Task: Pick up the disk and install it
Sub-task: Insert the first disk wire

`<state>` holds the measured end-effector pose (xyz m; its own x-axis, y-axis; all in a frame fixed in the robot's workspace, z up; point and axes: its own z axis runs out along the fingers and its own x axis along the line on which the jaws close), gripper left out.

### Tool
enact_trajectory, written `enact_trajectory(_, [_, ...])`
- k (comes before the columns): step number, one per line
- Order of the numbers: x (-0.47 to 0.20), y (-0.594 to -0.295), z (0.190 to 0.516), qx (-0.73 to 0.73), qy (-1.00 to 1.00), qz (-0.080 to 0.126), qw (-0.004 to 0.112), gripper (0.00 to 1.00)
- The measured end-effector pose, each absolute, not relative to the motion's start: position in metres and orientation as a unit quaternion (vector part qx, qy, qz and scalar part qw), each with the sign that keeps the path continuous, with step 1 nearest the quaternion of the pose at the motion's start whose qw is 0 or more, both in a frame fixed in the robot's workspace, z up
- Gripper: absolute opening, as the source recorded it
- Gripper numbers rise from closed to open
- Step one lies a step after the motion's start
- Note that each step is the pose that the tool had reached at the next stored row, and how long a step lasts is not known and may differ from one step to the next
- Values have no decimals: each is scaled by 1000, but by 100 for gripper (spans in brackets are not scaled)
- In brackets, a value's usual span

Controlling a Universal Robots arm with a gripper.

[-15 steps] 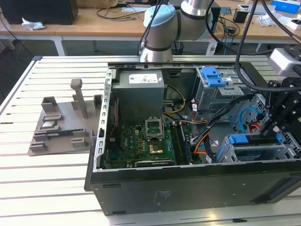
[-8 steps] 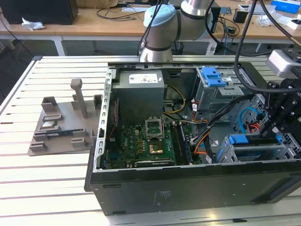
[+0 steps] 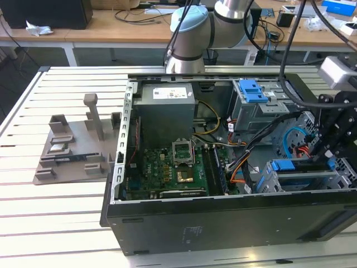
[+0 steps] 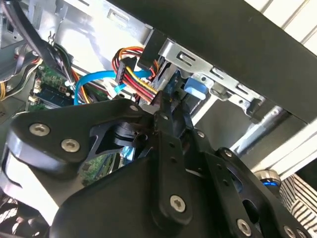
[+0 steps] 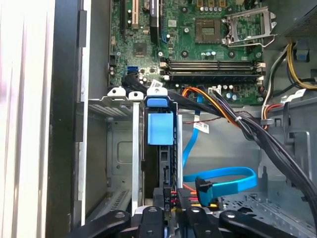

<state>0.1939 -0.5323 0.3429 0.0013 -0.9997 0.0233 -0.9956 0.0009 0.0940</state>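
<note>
While your gripper [image 5: 168, 210] clamps the disk [image 5: 166, 168] on edge, you see it standing in the drive bay [image 5: 119, 148] beside the case wall [image 5: 67, 124]. You have blue cables [image 5: 223, 181] just beside it, and the motherboard [image 5: 198, 44] well apart.

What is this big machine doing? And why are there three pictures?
It is a robot arm working inside an open computer on a white table. One picture comes from a camera standing off to the side. The other two come from cameras riding on the arm's wrist, so they look past its end effector. The end effector is right at the disk, the part with blue rails, which stands edge-on in a metal bay. A grey holder sits on the table beside the computer.
</note>
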Motion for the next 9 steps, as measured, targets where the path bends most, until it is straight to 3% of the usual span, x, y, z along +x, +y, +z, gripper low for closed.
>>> enact_trajectory(3, [194,-531,358,706,-706,-25,41,22])
enact_trajectory(5, [194,-531,372,706,-706,-25,41,11])
enact_trajectory(9, [194,-530,386,706,-706,-25,41,11])
